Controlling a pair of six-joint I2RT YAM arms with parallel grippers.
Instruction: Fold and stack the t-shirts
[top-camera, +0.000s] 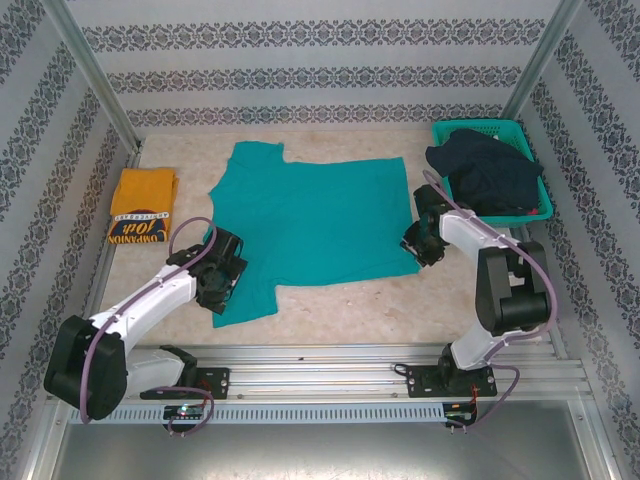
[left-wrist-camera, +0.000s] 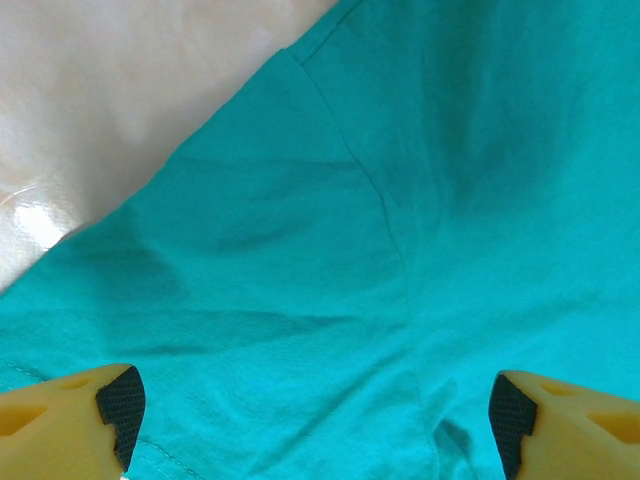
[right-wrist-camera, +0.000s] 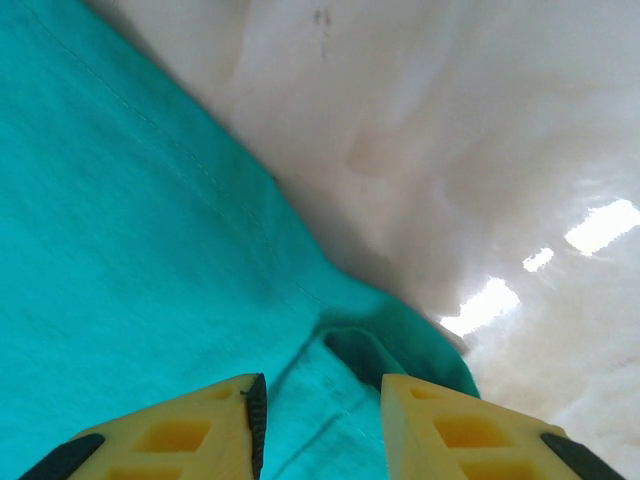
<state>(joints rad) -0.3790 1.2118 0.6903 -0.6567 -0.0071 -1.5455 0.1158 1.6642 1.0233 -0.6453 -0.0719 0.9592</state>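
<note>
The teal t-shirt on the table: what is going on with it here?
Two robot arms work on the teal t-shirt, spread flat on the table. The left gripper hangs open over a sleeve. The right gripper stands with narrow jaws around the shirt's near right corner; whether it grips cannot be told. A mustard-yellow t-shirt lies folded at the left edge, and dark clothing sits in the teal basket.

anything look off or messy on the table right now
The teal t-shirt lies spread but slightly skewed, its corner at the right gripper bunched up. Dark clothes spill over the basket rim.
</note>
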